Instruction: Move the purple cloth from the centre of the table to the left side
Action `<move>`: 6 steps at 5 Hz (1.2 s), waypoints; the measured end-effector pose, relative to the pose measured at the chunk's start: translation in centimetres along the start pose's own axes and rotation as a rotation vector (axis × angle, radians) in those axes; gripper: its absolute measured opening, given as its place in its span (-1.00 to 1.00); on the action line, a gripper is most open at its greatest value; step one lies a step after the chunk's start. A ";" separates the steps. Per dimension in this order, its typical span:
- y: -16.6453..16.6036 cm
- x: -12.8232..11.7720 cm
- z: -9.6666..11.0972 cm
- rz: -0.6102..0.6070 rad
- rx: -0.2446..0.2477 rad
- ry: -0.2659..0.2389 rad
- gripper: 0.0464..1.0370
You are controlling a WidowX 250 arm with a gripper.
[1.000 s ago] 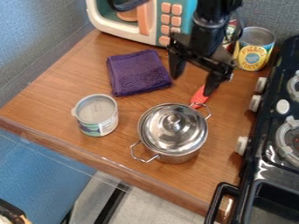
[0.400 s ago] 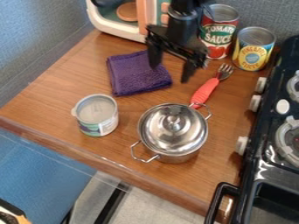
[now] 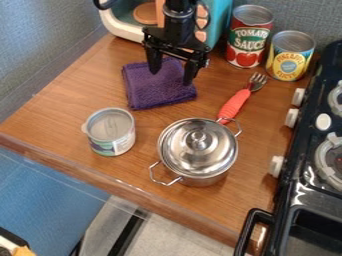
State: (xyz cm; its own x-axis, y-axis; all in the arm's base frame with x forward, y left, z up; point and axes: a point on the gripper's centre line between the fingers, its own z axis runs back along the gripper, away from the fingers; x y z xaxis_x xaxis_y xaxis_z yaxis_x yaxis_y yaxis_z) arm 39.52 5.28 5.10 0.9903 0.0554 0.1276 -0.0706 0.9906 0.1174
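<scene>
Here's my end effector, hanging over the upper part of the purple cloth, its two fingers well apart with purple fabric visible between them; whether the tips touch it, I can't tell from here. The cloth lies folded on the wooden table, up toward the back, with the turquoise-and-white toy microwave just behind it and behind my arm. Coming down the view from the cloth, I've got an opened-looking, pale-lidded can at lower left, upright, and a shiny lidded pot at lower right, a looped handle on either side. A fork with a red handle lies at a slant, its handle end right by the pot's upper handle, its tines toward two more upright cans: a red-labelled one and, nearer the stove, a yellow-labelled one. Over on the right edge sits the black stove, pale knobs facing the table.
</scene>
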 end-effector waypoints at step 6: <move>10.6 -2.2 -3.5 0.185 0.011 0.042 0.93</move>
State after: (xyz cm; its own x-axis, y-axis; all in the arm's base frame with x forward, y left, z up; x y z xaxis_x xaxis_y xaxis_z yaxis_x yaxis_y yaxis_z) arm 37.05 16.08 2.65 0.9645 0.2417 0.1067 -0.2529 0.9616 0.1071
